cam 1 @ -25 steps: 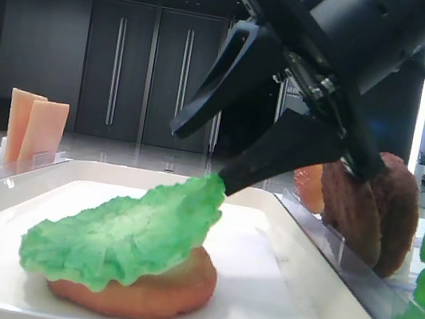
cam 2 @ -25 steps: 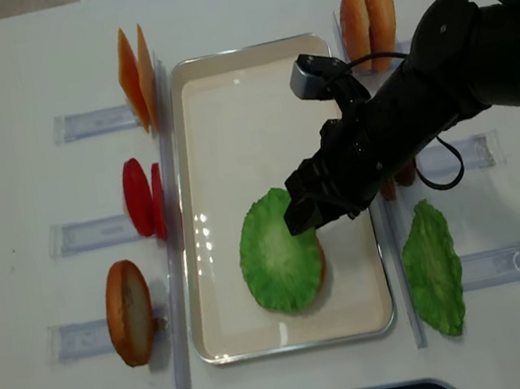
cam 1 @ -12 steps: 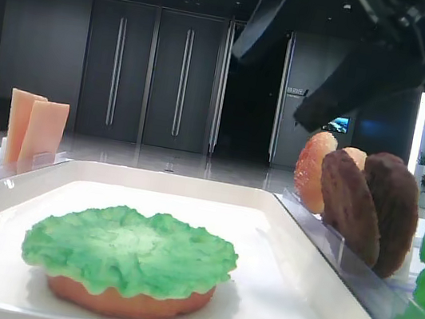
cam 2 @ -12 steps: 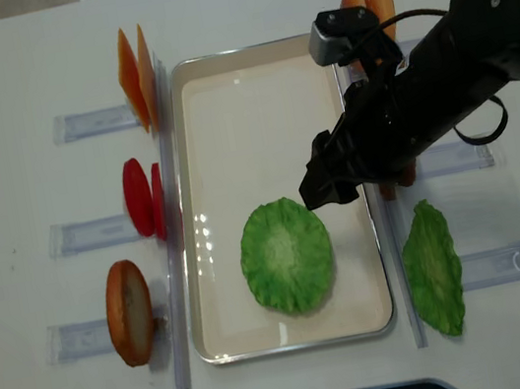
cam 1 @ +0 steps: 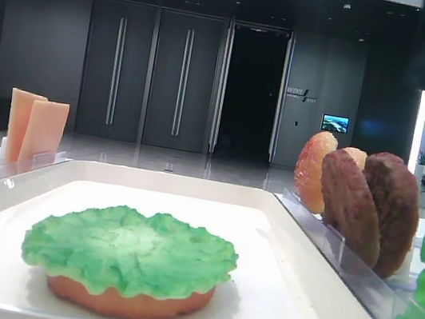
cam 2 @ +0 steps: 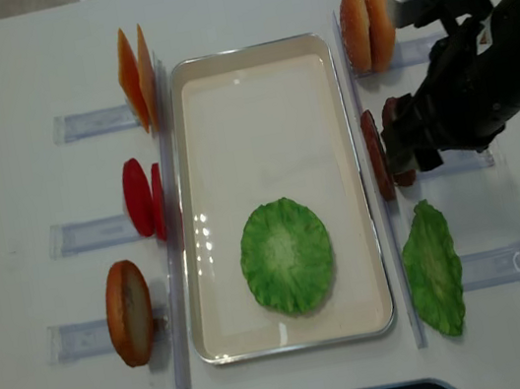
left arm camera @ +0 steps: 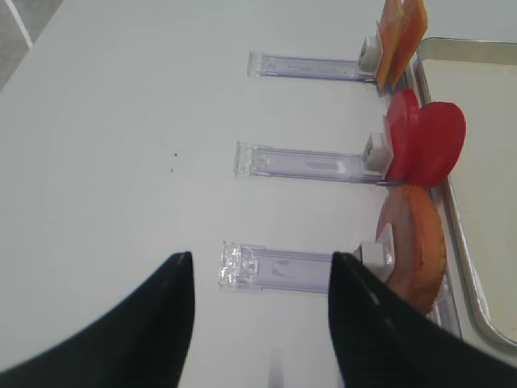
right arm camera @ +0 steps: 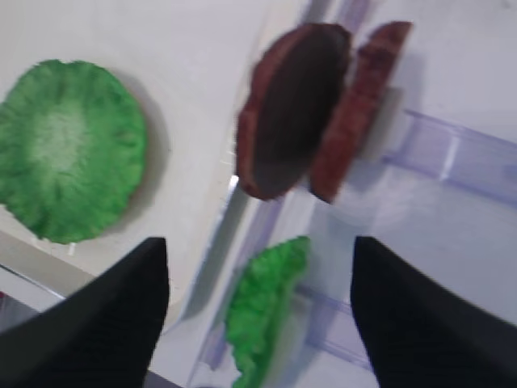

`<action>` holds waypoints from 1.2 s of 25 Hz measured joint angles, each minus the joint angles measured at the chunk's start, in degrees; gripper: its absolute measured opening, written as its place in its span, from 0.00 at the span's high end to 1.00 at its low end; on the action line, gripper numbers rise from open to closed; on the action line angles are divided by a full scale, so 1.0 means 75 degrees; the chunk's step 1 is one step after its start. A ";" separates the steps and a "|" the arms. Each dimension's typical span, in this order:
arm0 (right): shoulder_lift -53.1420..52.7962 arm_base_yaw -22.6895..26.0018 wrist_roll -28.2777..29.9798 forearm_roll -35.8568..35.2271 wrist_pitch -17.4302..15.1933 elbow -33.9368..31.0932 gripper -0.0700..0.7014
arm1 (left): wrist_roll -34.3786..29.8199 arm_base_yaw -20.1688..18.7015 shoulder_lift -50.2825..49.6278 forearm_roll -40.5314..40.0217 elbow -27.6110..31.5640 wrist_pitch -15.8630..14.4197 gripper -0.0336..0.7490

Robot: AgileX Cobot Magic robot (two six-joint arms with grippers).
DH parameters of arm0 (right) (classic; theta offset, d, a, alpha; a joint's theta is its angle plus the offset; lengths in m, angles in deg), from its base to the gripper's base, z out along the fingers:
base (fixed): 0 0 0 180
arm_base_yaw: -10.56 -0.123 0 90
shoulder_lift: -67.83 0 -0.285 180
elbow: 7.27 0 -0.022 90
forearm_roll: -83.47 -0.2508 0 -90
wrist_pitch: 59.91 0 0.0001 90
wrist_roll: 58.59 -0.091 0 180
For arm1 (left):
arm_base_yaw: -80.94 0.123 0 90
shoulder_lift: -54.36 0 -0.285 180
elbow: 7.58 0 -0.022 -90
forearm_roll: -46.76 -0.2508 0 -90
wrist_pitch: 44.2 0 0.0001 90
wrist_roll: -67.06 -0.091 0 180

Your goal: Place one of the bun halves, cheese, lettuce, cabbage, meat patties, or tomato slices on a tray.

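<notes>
The right gripper (right arm camera: 258, 315) is being held with fingers apart above 2 meat patties (right arm camera: 311, 109); lettuce (cam 2: 286, 255) is being carried by the tray (cam 2: 250, 76).

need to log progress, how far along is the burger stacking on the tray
Done: a lettuce leaf lies flat on a bun half in the tray. In hand: nothing; the right claw is open and empty, above the meat patties in their rack beside the tray. Left: the patties, the tomato slices, the cheese and the other bun halves stand in racks, untouched.
</notes>
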 joint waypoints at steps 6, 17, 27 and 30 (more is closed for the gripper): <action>-0.0287 0.1315 -0.0285 0.0948 -0.1086 0.0007 0.28 | 0.0000 0.0000 0.0000 0.0000 0.0000 0.0000 0.44; -0.0311 0.3370 -0.0291 0.1804 -0.2148 0.0007 0.28 | 0.0000 0.0000 0.0000 0.0000 0.0000 0.0000 0.44; -0.1506 0.3708 -0.0487 0.1869 -0.2177 -0.0653 0.28 | 0.0000 0.0000 0.0000 0.0000 0.0000 0.0000 0.44; -0.2300 0.3708 -0.0487 0.1861 -0.2186 -0.1149 0.28 | 0.0000 0.0000 0.0000 0.0000 0.0000 0.0000 0.44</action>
